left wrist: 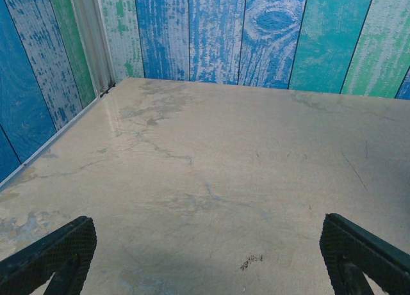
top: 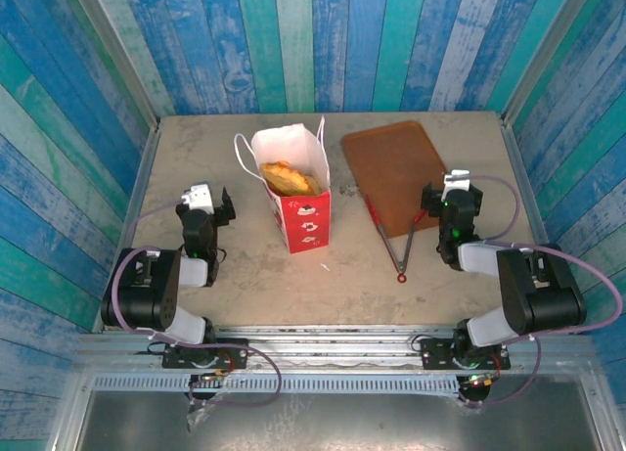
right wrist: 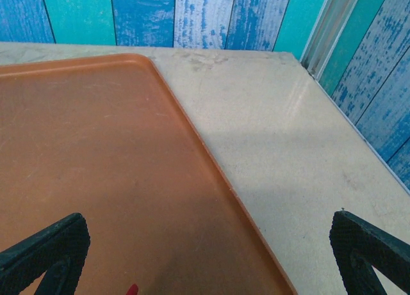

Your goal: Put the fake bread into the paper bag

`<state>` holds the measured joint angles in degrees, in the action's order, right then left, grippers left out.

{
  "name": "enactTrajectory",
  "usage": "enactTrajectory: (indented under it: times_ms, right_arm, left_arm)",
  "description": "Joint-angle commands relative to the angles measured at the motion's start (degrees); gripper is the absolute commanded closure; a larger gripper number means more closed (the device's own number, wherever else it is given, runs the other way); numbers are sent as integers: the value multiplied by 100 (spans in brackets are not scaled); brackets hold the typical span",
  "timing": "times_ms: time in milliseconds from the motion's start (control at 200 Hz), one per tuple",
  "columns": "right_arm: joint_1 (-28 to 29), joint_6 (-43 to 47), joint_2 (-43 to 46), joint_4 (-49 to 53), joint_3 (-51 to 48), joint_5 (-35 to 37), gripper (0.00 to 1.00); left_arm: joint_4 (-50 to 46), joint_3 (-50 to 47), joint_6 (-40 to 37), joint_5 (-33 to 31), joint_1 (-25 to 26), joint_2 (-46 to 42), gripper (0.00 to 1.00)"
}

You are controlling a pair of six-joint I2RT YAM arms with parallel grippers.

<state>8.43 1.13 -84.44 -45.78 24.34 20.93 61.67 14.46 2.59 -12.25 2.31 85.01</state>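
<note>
The fake bread (top: 287, 178) sits inside the upright paper bag (top: 305, 224) at about 11 o'clock on the surface (top: 245, 275), the bag's mouth held wide for dropping pastries in. The brown tray (top: 396, 167) at 1 o'clock carries no pastry, so the task looks finished. Tongs (top: 401, 241) lie at its near edge. The left gripper (top: 207, 199) at 9 o'clock and the right gripper (top: 452, 192) at 3 o'clock hang spread and empty, apart from the bag.

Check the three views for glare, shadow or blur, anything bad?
Top external: even light, paper bag and tongs sharp, walls splay from the wide lens. Left wrist: faint sheen on the table by the left wall, soft shadow near the fingers. Right wrist: shadow across the near part of the tray, fingertips slightly soft.
</note>
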Motion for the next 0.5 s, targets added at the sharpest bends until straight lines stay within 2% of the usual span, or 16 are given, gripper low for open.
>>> enactTrajectory:
  times_ms: [0, 35, 95, 150, 220, 306, 386, 451, 496]
  right_arm:
    - [-25, 23, -37, 188, 62, 13, 0]
    - [-25, 25, -33, 178, 47, -8, 0]
    - [-117, 95, -162, -116, -136, -475, 0]
    - [-103, 201, -565, -1593, -500, -369, 0]
    - [-60, 98, -159, -279, -214, -329, 0]
    - [-64, 123, -421, -1154, -419, -226, 0]
    - [-70, 59, -198, -323, -204, -267, 0]
    - [-70, 81, -325, -782, -318, -221, 0]
    - [-69, 92, -253, -528, -253, -246, 0]
  left_arm:
    - [40, 74, 5, 31, -20, 98, 6]
    - [43, 70, 5, 33, -20, 92, 6]
    - [39, 73, 5, 30, -21, 96, 6]
    - [38, 71, 5, 38, -20, 103, 6]
    - [39, 73, -4, 39, -20, 102, 6]
    - [31, 74, -4, 45, -24, 96, 6]
    - [38, 73, -4, 47, -25, 96, 6]
    - [38, 83, -4, 43, -20, 103, 6]
    - [37, 76, 0, 47, -20, 96, 6]
